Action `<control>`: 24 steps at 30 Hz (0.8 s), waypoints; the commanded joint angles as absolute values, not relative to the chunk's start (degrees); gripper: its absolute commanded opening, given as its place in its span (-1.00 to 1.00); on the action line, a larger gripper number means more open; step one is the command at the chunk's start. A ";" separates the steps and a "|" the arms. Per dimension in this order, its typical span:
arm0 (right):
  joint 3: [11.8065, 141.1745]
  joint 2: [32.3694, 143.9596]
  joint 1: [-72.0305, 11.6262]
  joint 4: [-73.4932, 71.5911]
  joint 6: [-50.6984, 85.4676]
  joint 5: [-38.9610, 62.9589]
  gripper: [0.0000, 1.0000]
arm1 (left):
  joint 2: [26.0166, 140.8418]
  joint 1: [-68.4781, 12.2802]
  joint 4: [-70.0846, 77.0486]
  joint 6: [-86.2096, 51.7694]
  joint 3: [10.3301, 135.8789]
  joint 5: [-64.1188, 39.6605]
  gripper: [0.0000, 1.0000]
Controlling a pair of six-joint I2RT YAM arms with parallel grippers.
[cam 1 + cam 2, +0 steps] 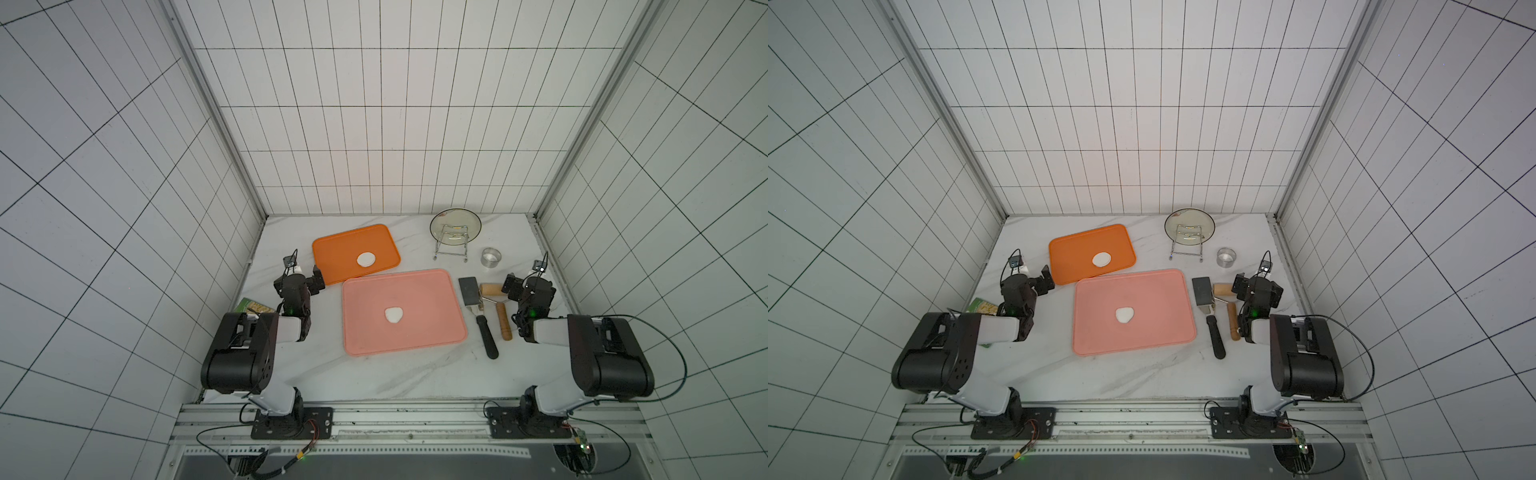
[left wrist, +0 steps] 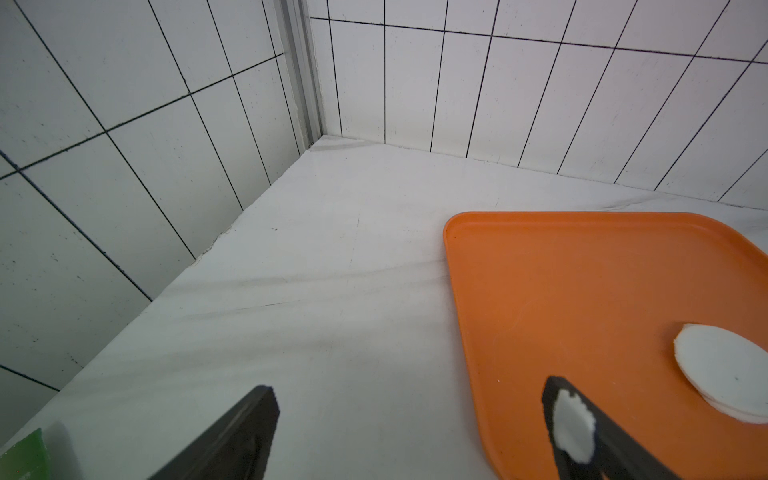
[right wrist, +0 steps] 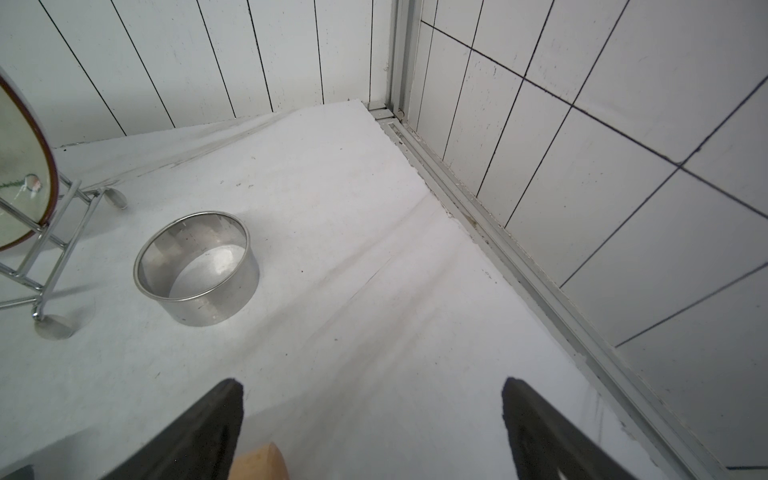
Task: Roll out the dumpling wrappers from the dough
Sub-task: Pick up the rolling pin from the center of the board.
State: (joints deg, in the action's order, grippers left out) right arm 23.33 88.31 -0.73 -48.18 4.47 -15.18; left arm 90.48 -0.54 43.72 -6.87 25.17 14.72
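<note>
The dough (image 1: 393, 315) (image 1: 1125, 314), a small white lump with an uneven outline, lies near the middle of the pink tray (image 1: 415, 291). The dumpling wrappers (image 1: 366, 259) (image 2: 723, 370), two round white discs stacked, rest on the orange tray (image 1: 345, 249). My left gripper (image 1: 300, 277) (image 2: 409, 388) hovers open beside the orange tray's near left corner and holds nothing. A white dough smear (image 2: 573, 424) sticks to one finger. To the right of the pink tray my right gripper (image 1: 528, 281) (image 3: 372, 383) is open and empty, just above the rolling pin's end (image 3: 257, 463).
A wooden rolling pin (image 1: 500, 307) and a black-handled scraper (image 1: 471, 291) lie right of the pink tray. A steel ring (image 1: 491, 257) (image 3: 195, 268) stands behind them. A plate on a wire stand (image 1: 455, 226) stands at the back. A green packet (image 1: 253, 307) lies under the left arm.
</note>
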 commanded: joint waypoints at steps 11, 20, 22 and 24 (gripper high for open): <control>33.63 74.77 -1.41 -23.74 11.42 -18.08 0.98 | 81.30 -1.46 15.57 -11.75 40.69 19.01 0.97; 43.88 62.80 -1.15 3.62 40.70 -15.23 0.98 | 72.10 2.57 5.22 -42.96 45.11 -2.17 0.98; 42.34 60.26 -0.63 4.51 46.71 -11.16 0.98 | 72.06 3.16 3.35 -44.84 46.27 -8.63 0.97; 41.80 59.25 -0.44 4.39 45.79 -3.93 0.98 | 72.57 3.17 2.27 -44.38 47.32 -17.15 0.97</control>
